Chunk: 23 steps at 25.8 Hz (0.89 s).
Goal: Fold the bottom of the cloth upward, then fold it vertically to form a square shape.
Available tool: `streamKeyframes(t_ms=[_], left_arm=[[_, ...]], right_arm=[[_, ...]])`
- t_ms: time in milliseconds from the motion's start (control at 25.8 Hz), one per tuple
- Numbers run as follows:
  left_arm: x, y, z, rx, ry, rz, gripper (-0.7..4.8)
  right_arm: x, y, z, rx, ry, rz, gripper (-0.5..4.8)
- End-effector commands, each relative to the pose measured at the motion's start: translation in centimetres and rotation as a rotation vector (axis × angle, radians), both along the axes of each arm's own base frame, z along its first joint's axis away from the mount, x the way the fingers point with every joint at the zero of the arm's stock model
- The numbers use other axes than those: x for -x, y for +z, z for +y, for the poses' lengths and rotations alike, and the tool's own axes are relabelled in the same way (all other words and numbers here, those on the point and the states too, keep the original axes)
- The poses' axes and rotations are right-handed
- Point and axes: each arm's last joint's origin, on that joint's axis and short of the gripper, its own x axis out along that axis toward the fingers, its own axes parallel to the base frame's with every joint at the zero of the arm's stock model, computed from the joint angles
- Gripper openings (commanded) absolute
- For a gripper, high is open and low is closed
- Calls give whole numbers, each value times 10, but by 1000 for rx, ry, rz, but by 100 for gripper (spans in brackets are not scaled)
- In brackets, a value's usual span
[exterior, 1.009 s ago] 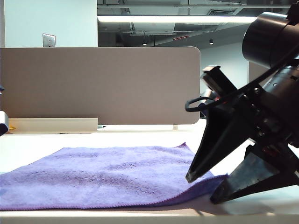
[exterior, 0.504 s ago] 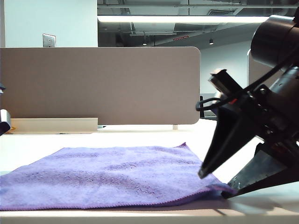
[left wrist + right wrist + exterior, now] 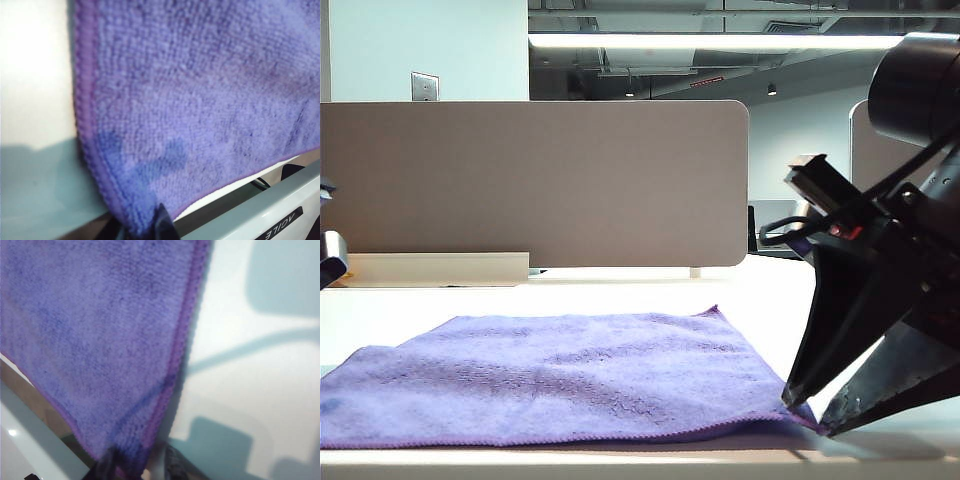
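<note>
The purple cloth (image 3: 560,375) lies spread flat on the white table (image 3: 620,295). My right gripper (image 3: 808,415) reaches down at the right, its two black fingers still apart around the cloth's near right corner. In the right wrist view that corner of the cloth (image 3: 100,340) lies in the gap between the right gripper (image 3: 135,467) fingers. In the left wrist view the near left corner of the cloth (image 3: 200,100) is clamped between the dark fingers of my left gripper (image 3: 142,231). The left gripper's jaws lie beyond the exterior view's left edge.
A beige partition panel (image 3: 530,185) stands across the back of the table. The table's front edge (image 3: 620,462) runs just below the cloth's near hem. A grey rail with a label (image 3: 280,220) sits under that edge.
The right gripper slid rightward to the cloth's near right corner and its fingers narrowed around it. The cloth's left end drew in slightly and rounded.
</note>
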Motion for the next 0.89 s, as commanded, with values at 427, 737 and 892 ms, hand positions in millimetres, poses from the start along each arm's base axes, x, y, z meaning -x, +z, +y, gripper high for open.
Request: streamKeyframes(t_ms=[427,737,892], left_arm=[[1,-2,1,-37,-1,2,79],[1,-2,1,-37,-2,2,79],[0,-2,1,-37,-2,1,79]], right_arm=[[-3,-8,2,-13,5,25,141],[-3,-8,4,-51,25,42,175],[-3,-8,4,-53,26,39,78]])
